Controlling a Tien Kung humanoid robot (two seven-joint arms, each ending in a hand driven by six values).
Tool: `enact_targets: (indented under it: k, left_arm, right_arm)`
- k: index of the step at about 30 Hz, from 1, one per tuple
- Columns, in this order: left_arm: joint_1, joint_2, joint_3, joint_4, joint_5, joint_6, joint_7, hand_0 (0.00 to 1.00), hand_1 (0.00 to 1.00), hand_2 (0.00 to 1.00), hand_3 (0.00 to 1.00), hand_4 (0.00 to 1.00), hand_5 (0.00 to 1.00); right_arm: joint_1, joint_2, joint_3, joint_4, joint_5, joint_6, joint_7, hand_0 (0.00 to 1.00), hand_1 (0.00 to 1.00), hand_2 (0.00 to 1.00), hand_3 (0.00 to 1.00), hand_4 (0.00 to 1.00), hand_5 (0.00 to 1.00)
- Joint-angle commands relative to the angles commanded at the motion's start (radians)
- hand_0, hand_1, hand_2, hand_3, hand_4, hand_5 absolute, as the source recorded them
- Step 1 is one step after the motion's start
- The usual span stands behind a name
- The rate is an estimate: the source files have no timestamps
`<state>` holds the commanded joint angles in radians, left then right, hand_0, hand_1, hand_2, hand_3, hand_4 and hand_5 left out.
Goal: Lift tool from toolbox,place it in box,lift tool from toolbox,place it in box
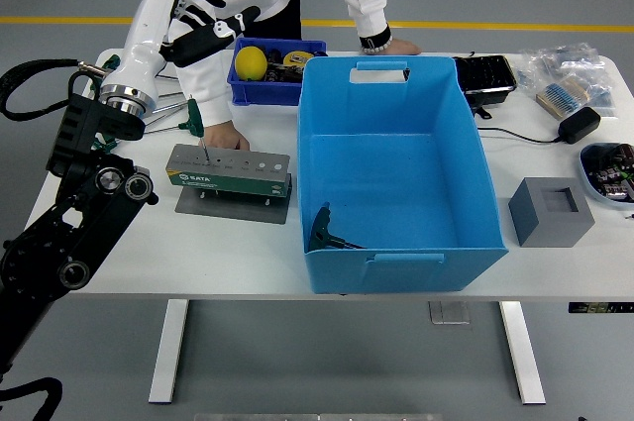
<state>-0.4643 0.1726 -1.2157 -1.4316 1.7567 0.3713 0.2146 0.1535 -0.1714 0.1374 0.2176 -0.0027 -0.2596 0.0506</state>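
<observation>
My left hand [198,13] is white, raised high over the table's back left, with its fingers spread and nothing in them. The big blue box [478,163] stands mid-table; a dark T-handle tool [326,232] lies in its near left corner. Left of the box sits a green tool holder [230,171] with one thin tool [204,150] upright in it. Several green T-handle keys [127,104] lie at the far left. One hand of the person [227,136] rests just behind the holder, the other hand [398,46] behind the box's far rim. My right arm is out of view.
A small blue bin [265,91] with a yellow ball [250,62] stands behind the holder. Right of the box are a black tray [483,74], a charger [578,124], a bag of parts [563,72], a grey block [551,209] and a bowl [606,169].
</observation>
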Motion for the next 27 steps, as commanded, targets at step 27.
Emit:
enact_targets:
  k: [27]
  left_arm:
    - [0.187,-0.021,0.023,0.086,-1.095,0.274,0.111,0.356,0.463,0.593,0.794,0.874,0.834]
  right_arm:
    - [-0.016,0.013,0.014,0.001,-0.026,0.001,-0.010,0.667,0.633,0.709,0.570,0.822,0.735]
